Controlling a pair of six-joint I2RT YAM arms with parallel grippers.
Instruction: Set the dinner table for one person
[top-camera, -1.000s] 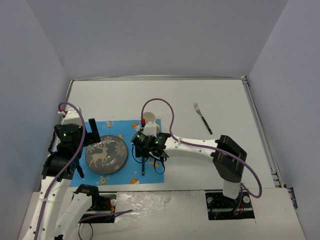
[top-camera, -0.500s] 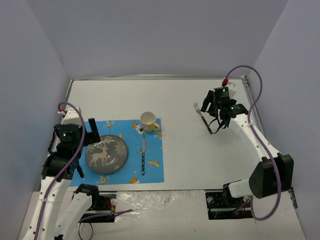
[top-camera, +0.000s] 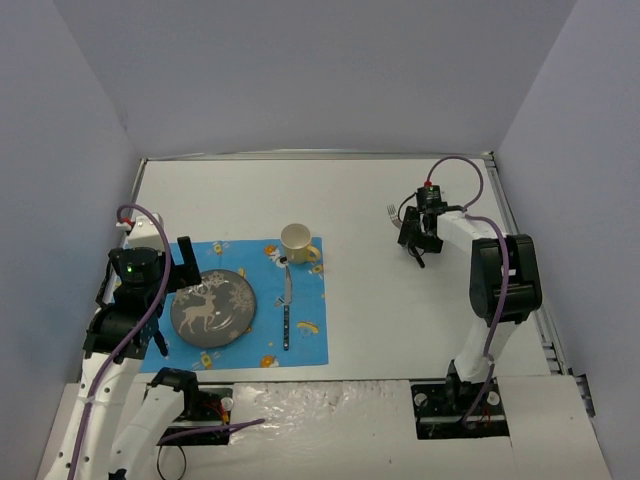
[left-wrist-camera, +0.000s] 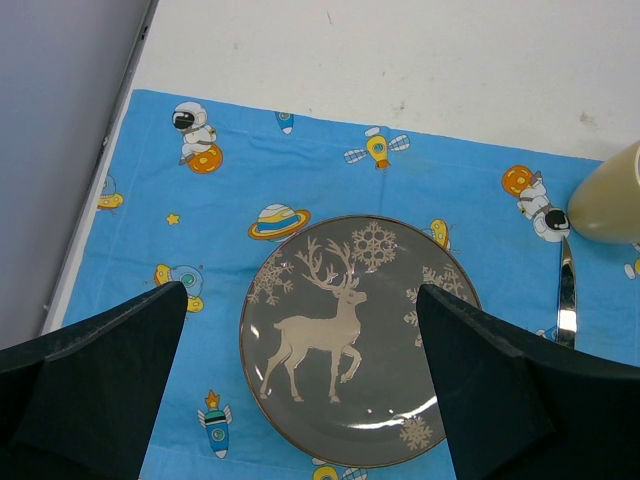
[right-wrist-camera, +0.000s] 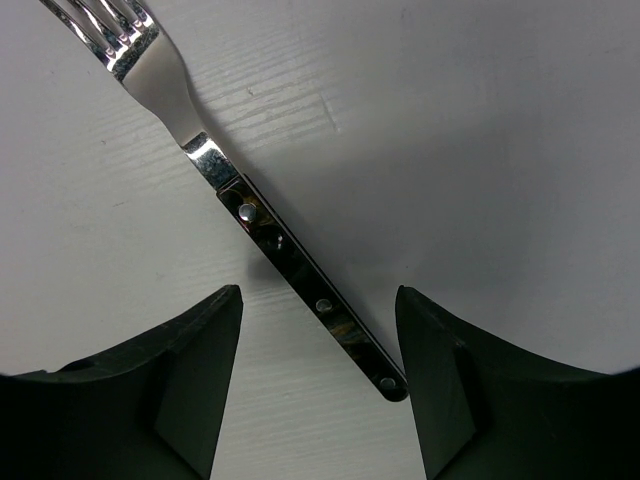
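Observation:
The white dinner table (top-camera: 350, 200) carries a blue cartoon-print placemat (top-camera: 305, 345) at the near left. On the mat lie a grey reindeer plate (top-camera: 212, 308), a knife (top-camera: 286, 310) to its right and a cream cup (top-camera: 297, 242) above the knife. A fork (right-wrist-camera: 270, 240) lies bare on the table at the far right, with its tines (top-camera: 393, 212) showing. My right gripper (right-wrist-camera: 320, 330) is low over the fork's dark handle, open, with a finger on each side and a gap to both. My left gripper (left-wrist-camera: 300, 292) hovers open above the plate (left-wrist-camera: 360, 340), holding nothing.
The table's thin metal rim (top-camera: 510, 230) runs well to the right of the fork. The blue-grey back wall (top-camera: 320, 80) closes off the far side. The left wrist view catches the cup's side (left-wrist-camera: 610, 195) and the knife blade (left-wrist-camera: 567, 300) at its right edge.
My right arm has swung from beside the knife on the placemat to the far right and come down over the fork's handle. The knife stays on the mat. The left arm has not moved.

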